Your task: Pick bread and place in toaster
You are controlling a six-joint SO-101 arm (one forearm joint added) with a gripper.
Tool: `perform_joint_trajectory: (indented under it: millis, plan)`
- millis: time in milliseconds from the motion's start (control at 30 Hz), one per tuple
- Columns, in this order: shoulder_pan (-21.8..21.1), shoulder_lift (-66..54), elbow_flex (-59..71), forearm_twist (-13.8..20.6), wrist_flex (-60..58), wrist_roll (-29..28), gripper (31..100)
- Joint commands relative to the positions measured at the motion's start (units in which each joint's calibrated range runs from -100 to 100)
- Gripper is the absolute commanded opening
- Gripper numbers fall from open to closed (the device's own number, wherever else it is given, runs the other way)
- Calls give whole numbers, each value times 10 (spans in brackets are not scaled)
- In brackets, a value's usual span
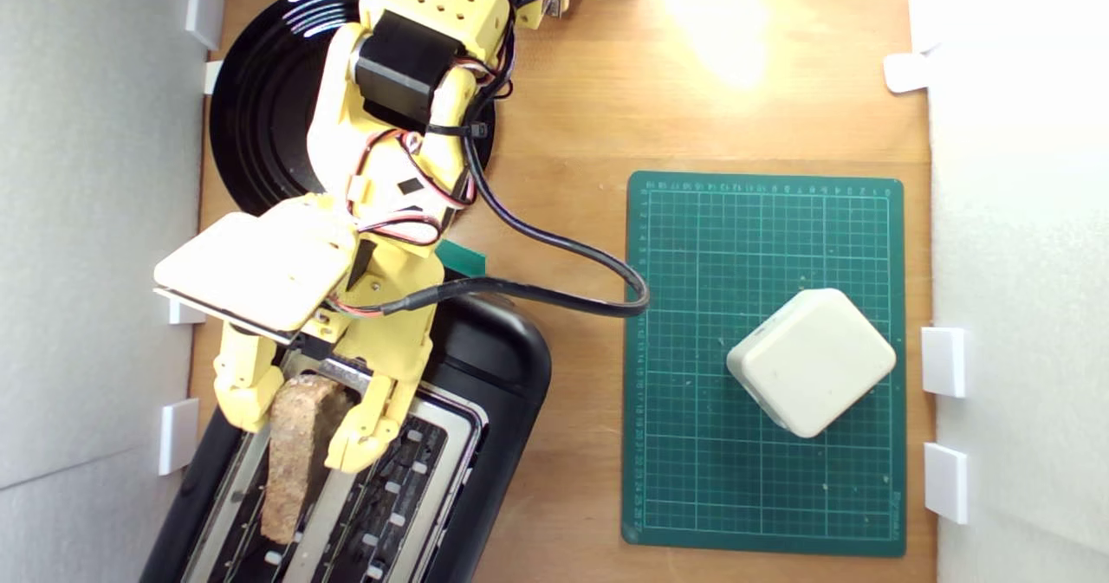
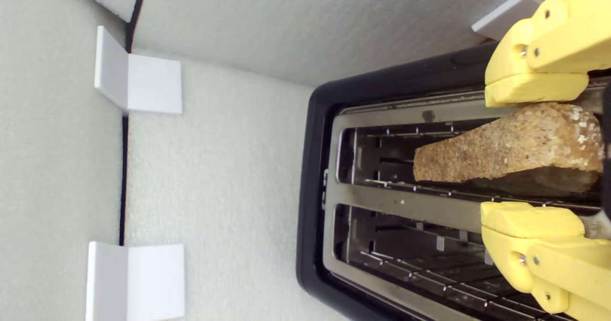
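Overhead exterior, close wrist (both toaster point(image 1: 485, 375))

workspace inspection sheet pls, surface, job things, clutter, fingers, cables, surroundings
Surface: wooden table, with a glare patch at the exterior view's top.
Job's things: bread stands edge-on in one slot of the toaster, part still above the top plate; the other slot is empty.
Clutter: cream block on a green cutting mat; black plate partly under the arm.
Gripper: gripper straddles the bread, fingers spread; the wrist view shows a gap on one side, contact on the other unclear.
Cables: black cable loops from the arm over the table to the mat's edge.
Surroundings: white foam walls with white brackets.
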Motion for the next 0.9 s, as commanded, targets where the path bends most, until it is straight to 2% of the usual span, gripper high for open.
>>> perform_joint_trajectory:
  millis: [0,100,167,300,400,700,767,867]
  plan:
    - [-4,-87,-24,0,-11,10,795]
    - [0,-151,-22,2,-11,59,794]
    - [11,-189,-22,-5,-12,72,794]
    - [14,-273,-20,-35,-12,68,794]
    - [5,-329,-8,-51,-10,21,794]
    - [-177,-405,3,30,4,-229,794]
    - [-210,-413,11,50,19,-262,794]
    - [-253,-431,65,52,32,-289,794]
